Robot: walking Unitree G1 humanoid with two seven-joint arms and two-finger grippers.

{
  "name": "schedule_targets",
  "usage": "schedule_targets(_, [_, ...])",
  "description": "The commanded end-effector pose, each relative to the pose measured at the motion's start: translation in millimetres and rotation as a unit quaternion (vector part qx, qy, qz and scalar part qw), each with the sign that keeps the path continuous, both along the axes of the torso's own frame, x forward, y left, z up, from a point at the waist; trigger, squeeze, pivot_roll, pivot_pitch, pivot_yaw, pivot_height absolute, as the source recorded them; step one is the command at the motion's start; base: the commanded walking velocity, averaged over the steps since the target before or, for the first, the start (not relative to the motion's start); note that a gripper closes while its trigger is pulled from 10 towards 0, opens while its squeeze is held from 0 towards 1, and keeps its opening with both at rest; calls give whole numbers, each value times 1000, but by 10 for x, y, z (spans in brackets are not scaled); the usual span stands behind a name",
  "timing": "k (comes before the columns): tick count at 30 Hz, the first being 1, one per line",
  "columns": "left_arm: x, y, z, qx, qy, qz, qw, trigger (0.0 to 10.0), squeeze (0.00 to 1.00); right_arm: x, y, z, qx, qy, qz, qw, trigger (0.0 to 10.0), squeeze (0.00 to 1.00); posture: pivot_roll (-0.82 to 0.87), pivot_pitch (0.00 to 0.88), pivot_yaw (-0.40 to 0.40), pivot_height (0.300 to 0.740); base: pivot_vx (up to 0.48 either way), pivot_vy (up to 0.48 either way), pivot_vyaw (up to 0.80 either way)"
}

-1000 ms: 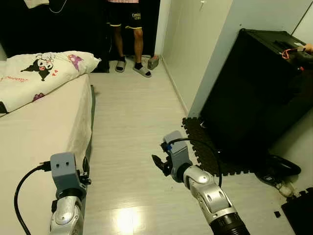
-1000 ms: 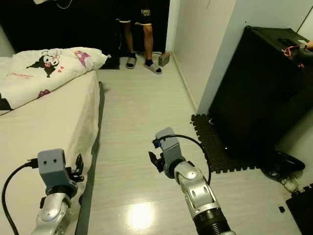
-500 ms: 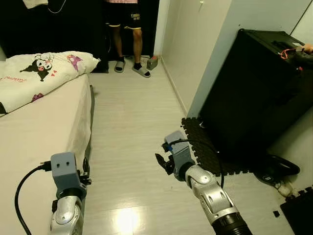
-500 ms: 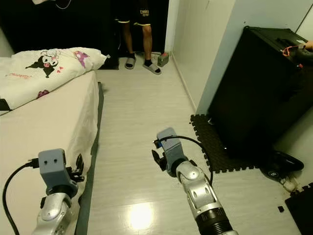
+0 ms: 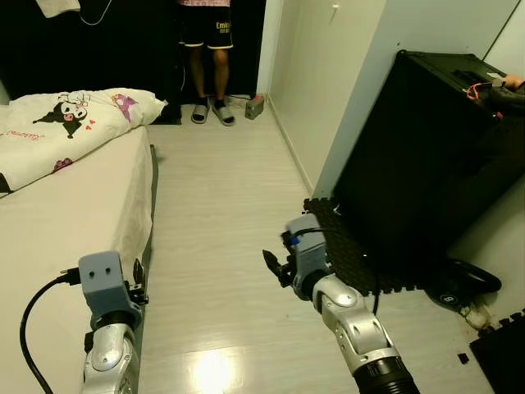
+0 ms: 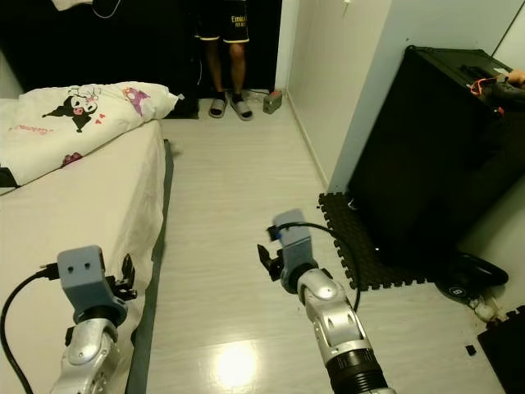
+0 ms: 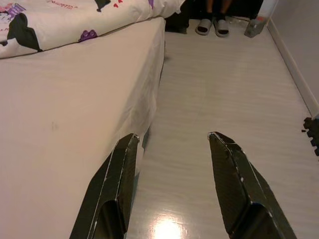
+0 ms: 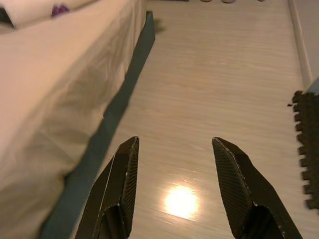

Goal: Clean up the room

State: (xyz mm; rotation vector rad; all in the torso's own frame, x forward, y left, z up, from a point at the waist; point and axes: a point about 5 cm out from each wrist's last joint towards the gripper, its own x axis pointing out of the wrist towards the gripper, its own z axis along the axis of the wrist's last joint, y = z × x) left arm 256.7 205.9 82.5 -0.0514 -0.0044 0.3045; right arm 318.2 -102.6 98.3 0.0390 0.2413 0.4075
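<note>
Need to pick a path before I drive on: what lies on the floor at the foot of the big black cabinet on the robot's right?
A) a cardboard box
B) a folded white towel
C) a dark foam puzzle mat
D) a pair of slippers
C: a dark foam puzzle mat with interlocking edges lies on the pale floor against the base of the black cabinet.

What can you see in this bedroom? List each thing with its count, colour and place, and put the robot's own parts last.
bed: one, cream sheet, robot's left
quilt: one, white with cartoon prints, far end of bed
floor: pale wood, middle
cabinet: one, black, right by wall
foam mat: one, black, under cabinet
person: one, legs in sandals, far doorway
small box: one, grey, beside the sandals
left gripper: open, above bed edge
right gripper: open, above floor
</note>
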Motion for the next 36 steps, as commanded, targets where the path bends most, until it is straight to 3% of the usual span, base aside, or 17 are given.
schedule_targets(1, [-18,2,-68,2,15,-4,1000,10000,0,-30,-40,-62,15,16,-13,1000,10000,0,-30,99,-50,733,0,0,0])
schedule_targets(4, [-4,-10,-64,16,21,-15,1000,10000,0,-177,-28,-270,73,96,-5,993,10000,0,-43,91,-28,733,0,0,0])
schedule_targets(7, [-2,-5,-107,17,28,-16,999,10000,0,-262,-64,-394,82,124,-12,989,10000,0,-62,100,-23,733,0,0,0])
schedule_targets(12, [-14,-39,-141,21,37,-28,999,10000,0,-311,-201,-425,83,114,-47,989,10000,0,-76,98,-21,733,0,0,0])
schedule_targets(14, [-30,-104,-139,32,36,-54,997,10000,0,-297,-439,-392,89,78,-112,987,10000,0,-77,97,-20,733,0,0,0])
schedule_targets(18, [-38,-131,-140,36,37,-64,997,10000,0,-299,-499,-389,95,74,-129,984,10000,0,-76,99,-19,733,0,0,0])
schedule_targets(22, [-114,-54,-140,19,42,-68,997,10000,0,-357,-501,-450,88,82,-145,982,10000,0,-56,73,-31,733,0,0,0])
schedule_targets(26, [-286,121,-181,5,58,-40,998,10000,0,-514,-509,-501,31,76,-124,989,10000,0,-47,55,-26,733,0,0,0])
schedule_targets(28, [-332,121,-176,8,60,-36,998,10000,0,-552,-543,-493,10,59,-123,991,10000,0,-38,48,-11,733,0,0,0])
schedule_targets(30, [-347,78,-167,17,59,-42,997,10000,0,-562,-605,-485,2,45,-137,989,10000,0,-40,55,7,733,0,0,0])
schedule_targets(31, [-333,-28,-140,34,56,-60,996,10000,0,-548,-704,-436,0,29,-158,987,10000,0,-62,48,32,733,0,0,0])
schedule_targets(35, [-229,-143,-180,30,56,-85,994,10000,0,-477,-728,-398,14,22,-170,985,10000,0,-80,75,22,733,0,0,0])
schedule_targets(36, [-177,-196,-175,31,52,-98,993,10000,0,-443,-695,-371,20,17,-171,985,10000,0,-84,17,34,733,0,0,0])
